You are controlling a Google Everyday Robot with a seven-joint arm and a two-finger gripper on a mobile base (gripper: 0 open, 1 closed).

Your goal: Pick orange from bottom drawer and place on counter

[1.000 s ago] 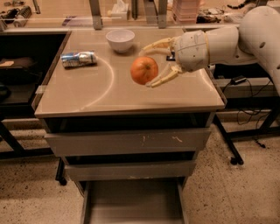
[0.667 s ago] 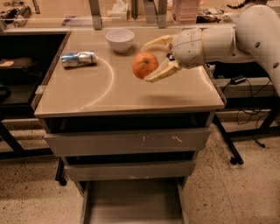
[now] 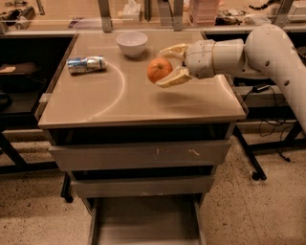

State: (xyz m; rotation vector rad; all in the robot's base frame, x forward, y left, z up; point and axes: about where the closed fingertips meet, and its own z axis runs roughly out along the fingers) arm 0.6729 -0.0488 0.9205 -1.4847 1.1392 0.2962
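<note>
My gripper point(image 3: 165, 67) reaches in from the right and is shut on the orange point(image 3: 158, 70), a small round glossy fruit. It holds the orange a little above the beige counter point(image 3: 119, 103), over its middle right part, just in front of the white bowl point(image 3: 132, 44). The bottom drawer point(image 3: 146, 222) is pulled open below the cabinet, a shallow grey tray with a plain floor and nothing visible in it.
A crushed silver and blue can point(image 3: 86, 64) lies on the counter's left. Two shut grey drawer fronts point(image 3: 141, 155) sit under the counter. A cluttered workbench point(image 3: 143, 12) runs along the back. Dark tables flank both sides.
My gripper has carried the orange a little further toward the back of the counter, staying above the surface. The grip on the orange is unchanged.
</note>
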